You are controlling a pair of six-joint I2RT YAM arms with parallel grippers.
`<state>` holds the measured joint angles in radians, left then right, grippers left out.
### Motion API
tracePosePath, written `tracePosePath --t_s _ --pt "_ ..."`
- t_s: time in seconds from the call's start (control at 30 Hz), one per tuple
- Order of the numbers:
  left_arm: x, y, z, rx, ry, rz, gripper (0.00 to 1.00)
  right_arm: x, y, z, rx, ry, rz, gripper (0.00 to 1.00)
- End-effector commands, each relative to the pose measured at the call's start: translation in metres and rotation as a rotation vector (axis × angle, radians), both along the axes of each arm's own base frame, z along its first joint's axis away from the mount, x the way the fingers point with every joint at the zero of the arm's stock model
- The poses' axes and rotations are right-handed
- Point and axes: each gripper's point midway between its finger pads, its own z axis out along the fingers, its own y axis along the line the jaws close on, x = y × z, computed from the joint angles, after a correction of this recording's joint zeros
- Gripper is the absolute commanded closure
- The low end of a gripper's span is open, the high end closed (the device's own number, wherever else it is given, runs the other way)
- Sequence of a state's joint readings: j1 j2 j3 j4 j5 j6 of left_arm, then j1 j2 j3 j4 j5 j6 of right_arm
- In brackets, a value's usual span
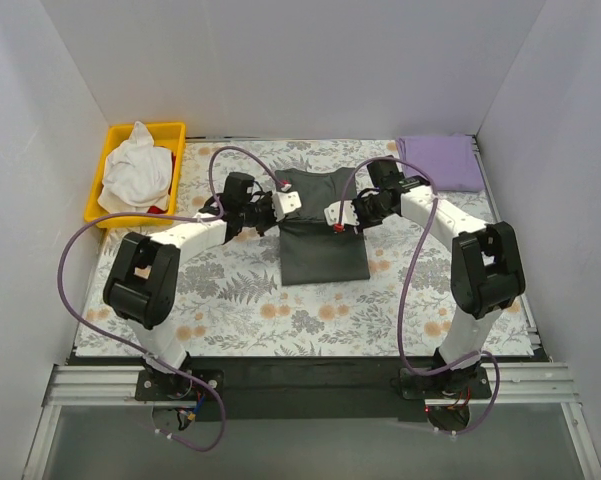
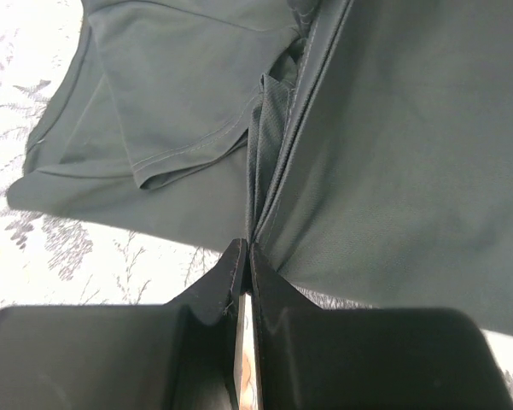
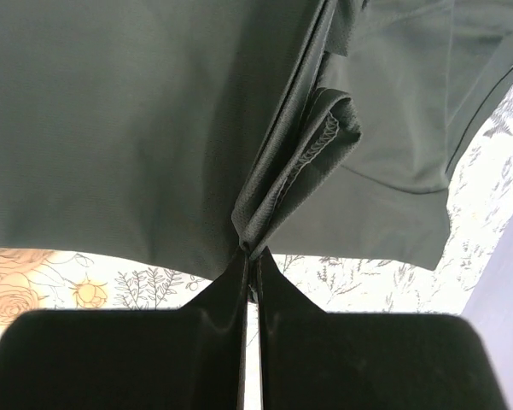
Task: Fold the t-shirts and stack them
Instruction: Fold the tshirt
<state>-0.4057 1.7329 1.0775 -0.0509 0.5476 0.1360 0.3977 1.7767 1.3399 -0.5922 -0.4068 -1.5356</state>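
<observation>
The dark charcoal grey t-shirt (image 1: 322, 245) lies in the middle of the floral tablecloth, partly folded, its middle lifted. My left gripper (image 1: 283, 203) is shut on the shirt's left edge, where the cloth bunches at the fingertips in the left wrist view (image 2: 249, 248). My right gripper (image 1: 337, 214) is shut on the right edge, pinching a gathered fold in the right wrist view (image 3: 254, 254). The grey shirt fills both wrist views (image 2: 393, 145) (image 3: 136, 128). The lavender purple t-shirt (image 1: 440, 162) lies folded at the far right corner.
A yellow bin (image 1: 111, 205) with white cloth (image 1: 136, 172) stands at the far left. The floral tablecloth (image 1: 220, 300) covers the table. White walls close in the left, right and back sides.
</observation>
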Motion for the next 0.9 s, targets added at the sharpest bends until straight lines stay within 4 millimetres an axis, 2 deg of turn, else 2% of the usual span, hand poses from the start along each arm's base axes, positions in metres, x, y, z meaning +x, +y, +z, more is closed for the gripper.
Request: tracePosePath --t_s 0.0,0.17,0.3,0.5,0.57,0.6,0.63,0.67,0.7,0.73,0.8,0.87 --pt "0.018 -0.010 0.011 -0.032 -0.060 -0.037 1.00 0.018 -0.001 0.005 0.004 -0.043 0.015 0.99" --pt "0.031 -0.015 0.005 -0.046 -0.069 -0.024 1.00 0.016 -0.010 -0.005 -0.004 -0.025 0.004 0.99" --pt "0.036 -0.012 -0.009 -0.021 -0.056 0.001 1.00 0.027 -0.007 -0.010 0.007 -0.034 -0.014 0.99" --pt "0.036 -0.007 -0.012 -0.003 -0.059 0.016 1.00 0.039 -0.004 -0.019 -0.002 -0.027 -0.031 0.99" --pt "0.043 -0.005 -0.012 0.005 -0.063 0.045 1.00 0.042 -0.004 -0.019 -0.003 -0.032 -0.032 0.99" --pt "0.047 -0.003 -0.016 0.014 -0.055 0.064 0.97 0.045 -0.003 -0.016 -0.001 -0.043 -0.039 0.86" --pt "0.054 -0.004 -0.010 0.007 -0.062 0.088 0.87 0.049 -0.005 -0.012 -0.001 -0.053 -0.051 0.51" --pt "0.059 0.000 -0.010 0.010 -0.052 0.136 0.80 0.058 -0.006 0.000 0.002 -0.080 -0.073 0.37" --pt "0.059 0.002 -0.008 0.010 -0.042 0.148 0.76 0.061 -0.009 0.008 0.016 -0.085 -0.100 0.27" --pt "0.058 0.003 -0.005 0.004 -0.034 0.156 0.67 0.064 -0.010 0.017 0.032 -0.094 -0.115 0.23" --pt "0.041 0.003 0.004 -0.008 -0.003 0.124 0.61 0.060 -0.019 0.040 0.057 -0.109 -0.136 0.23" --pt "0.021 0.006 0.016 -0.031 0.006 0.104 0.60 0.040 -0.023 0.045 0.057 -0.071 -0.125 0.25"
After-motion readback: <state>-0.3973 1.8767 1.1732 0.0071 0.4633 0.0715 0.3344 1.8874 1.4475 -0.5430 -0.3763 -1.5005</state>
